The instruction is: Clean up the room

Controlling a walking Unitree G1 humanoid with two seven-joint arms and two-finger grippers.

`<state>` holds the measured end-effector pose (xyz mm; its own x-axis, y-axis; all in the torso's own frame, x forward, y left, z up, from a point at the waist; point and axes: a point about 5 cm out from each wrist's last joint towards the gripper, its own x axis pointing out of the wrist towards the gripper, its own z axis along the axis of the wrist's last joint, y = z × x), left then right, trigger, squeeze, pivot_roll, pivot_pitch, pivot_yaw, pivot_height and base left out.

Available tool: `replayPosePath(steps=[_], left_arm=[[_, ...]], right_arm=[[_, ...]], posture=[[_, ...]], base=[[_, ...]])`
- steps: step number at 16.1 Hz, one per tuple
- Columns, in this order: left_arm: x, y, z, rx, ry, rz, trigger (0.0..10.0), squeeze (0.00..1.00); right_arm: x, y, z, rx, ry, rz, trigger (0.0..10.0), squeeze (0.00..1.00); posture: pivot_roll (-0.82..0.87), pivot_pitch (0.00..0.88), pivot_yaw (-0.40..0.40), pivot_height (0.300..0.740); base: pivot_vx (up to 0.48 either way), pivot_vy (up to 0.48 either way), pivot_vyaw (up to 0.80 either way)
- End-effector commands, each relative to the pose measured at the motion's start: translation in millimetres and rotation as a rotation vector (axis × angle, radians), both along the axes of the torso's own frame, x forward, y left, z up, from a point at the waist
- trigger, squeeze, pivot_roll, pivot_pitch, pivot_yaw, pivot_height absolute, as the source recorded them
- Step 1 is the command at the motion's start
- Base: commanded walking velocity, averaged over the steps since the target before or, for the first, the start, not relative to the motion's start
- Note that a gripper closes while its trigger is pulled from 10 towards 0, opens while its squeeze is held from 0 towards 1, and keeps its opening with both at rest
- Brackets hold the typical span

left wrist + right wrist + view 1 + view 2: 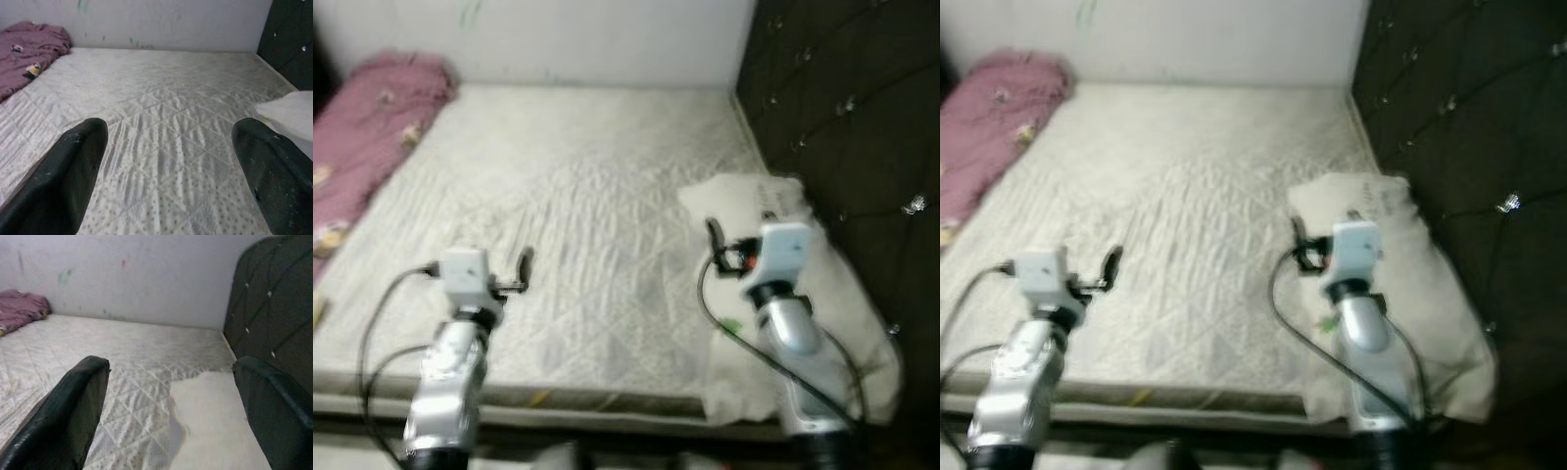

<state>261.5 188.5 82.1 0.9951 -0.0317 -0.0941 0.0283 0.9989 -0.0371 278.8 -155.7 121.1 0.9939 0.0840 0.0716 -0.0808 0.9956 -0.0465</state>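
- Bed (578, 186): quilted white mattress, bare over most of its top, running from the near edge to the far wall (607, 39).
- Blanket (362, 127): pink-purple with small printed patches, bunched along the bed's far left side.
- Pillow (822, 294): white, lying along the right edge of the bed, touching the dark tufted headboard (847, 117); its near end overhangs the mattress edge.
- Left claw (171, 171): raised over the near left part of the mattress, fingers (73, 171) spread wide apart, nothing between them, pointing toward the far wall.
- Right claw (171, 411): held over the near end of the pillow on the right, fingers (68, 411) likewise wide apart and empty; the pillow's left edge lies below and between them.
- Cables (382, 323): black, looping from each wrist down along the silver arms.
- Containers: none can be made out on the bed.
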Motion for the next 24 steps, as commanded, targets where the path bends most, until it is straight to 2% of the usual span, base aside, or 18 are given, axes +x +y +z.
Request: replayPosePath(steps=[1,6,9,11,19,24], left_arm=[[1.6,6.2,4.7,0.018,-0.012,0.007,10.0,0.0],[3.3,4.3,5.2,0.012,-0.016,-0.007,10.0,0.0],[3.8,3.6,5.9,0.01,-0.026,-0.013,10.0,0.0],[3.9,3.1,7.3,0.036,-0.041,-0.012,10.0,0.0],[4.4,3.0,6.0,0.02,-0.037,-0.002,10.0,0.0],[5.4,3.1,4.8,0.01,-0.024,0.001,10.0,0.0]], right_arm=[[2.3,6.8,6.8,0.016,-0.026,0.015,10.0,0.0],[3.6,7.4,6.1,0.018,-0.024,0.022,10.0,0.0],[4.3,8.4,6.0,0.017,-0.022,0.03,10.0,0.0],[5.0,9.3,5.8,0.015,-0.022,0.036,10.0,0.0],[6.5,12.5,7.8,-0.015,-0.038,0.062,10.0,0.0],[6.9,12.0,6.8,-0.009,-0.033,0.064,10.0,0.0]], posture=[[-0.03,0.0,0.02,0.74],[-0.03,0.0,0.018,0.74],[-0.03,0.0,0.016,0.74],[-0.03,0.0,0.015,0.74],[-0.03,0.0,0.012,0.74],[-0.03,0.0,0.012,0.74]], base=[[0.0,0.48,0.0],[0.0,0.48,-0.69],[0.0,0.48,0.0],[0.0,0.0,0.0],[0.0,0.0,0.0],[0.0,0.445,0.0]])
